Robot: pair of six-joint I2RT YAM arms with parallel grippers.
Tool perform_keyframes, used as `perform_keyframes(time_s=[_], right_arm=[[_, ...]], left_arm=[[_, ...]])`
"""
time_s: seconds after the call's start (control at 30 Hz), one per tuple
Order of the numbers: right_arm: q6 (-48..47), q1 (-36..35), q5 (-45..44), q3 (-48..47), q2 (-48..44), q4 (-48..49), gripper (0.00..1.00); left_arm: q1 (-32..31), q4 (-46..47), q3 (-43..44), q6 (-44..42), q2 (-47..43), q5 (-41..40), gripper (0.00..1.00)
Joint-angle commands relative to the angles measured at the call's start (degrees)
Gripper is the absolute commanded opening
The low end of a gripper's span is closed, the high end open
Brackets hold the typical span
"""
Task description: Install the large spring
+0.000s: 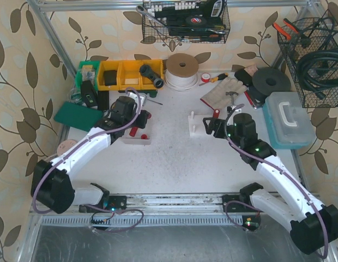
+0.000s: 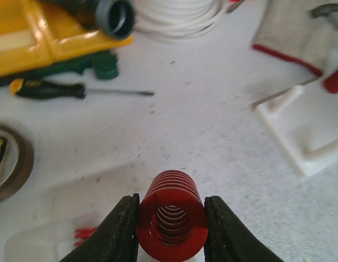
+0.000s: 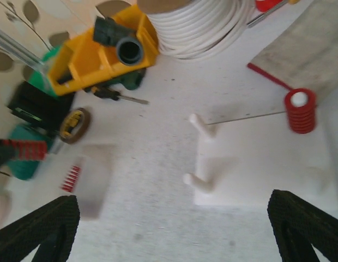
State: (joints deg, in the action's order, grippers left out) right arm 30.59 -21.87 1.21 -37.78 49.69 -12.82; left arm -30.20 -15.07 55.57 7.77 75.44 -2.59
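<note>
My left gripper (image 2: 171, 218) is shut on the large red spring (image 2: 173, 210), one finger on each side of its coil, and holds it above the table near a small clear tray (image 1: 137, 140). From above, the spring (image 1: 144, 115) shows at the left gripper (image 1: 137, 121). The white peg stand (image 3: 251, 174) has two bare pegs on its left side, and another red spring (image 3: 300, 112) sits on a peg at its far corner. My right gripper (image 3: 174, 229) is open and empty above the stand (image 1: 197, 125).
The tray holds a small red spring (image 3: 71, 178). Yellow bins (image 1: 125, 73), a screwdriver (image 2: 49, 89), a tape roll (image 3: 74, 124), a white cord coil (image 1: 182, 71), gloves (image 1: 223, 91) and a light blue case (image 1: 289, 119) ring the work area.
</note>
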Motion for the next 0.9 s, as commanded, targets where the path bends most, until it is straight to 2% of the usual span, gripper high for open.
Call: perform_keyframes(time_s=[0.0,0.1,0.17,0.3,0.43,0.6,0.87], right_arm=[[20.10,-0.28,5.79,-0.65,0.25,3.56,0.94],[36.47,-0.86,8.29,1.98,2.07,11.09,0.94],[43.70,-1.86,9.67,1.95,4.41,15.26,0.94],[49.05,-4.86,8.76,-1.26,8.29,17.15,0.92],[57.11,-9.70,5.46,0.56,10.39,23.00,0.88],[61.85,-14.49,0.54,0.27,13.06,25.75,0.82],[66.94,-19.37,-5.59,-0.72,17.01,29.74,0.79]], left_arm=[[-2.61,11.25,-3.88,-6.61,-4.66,6.67,0.02],[-7.39,17.36,-7.83,-15.18,-7.30,6.46,0.00],[-11.29,22.72,-10.86,-23.02,-8.71,5.94,0.00],[-14.61,28.99,-14.62,-28.51,-10.37,6.96,0.00],[-15.91,32.14,-15.80,-31.86,-10.50,6.93,0.00],[-16.04,32.44,-14.72,-35.16,-10.39,9.18,0.00],[-16.44,35.43,-15.32,-37.00,-10.47,12.57,0.00]])
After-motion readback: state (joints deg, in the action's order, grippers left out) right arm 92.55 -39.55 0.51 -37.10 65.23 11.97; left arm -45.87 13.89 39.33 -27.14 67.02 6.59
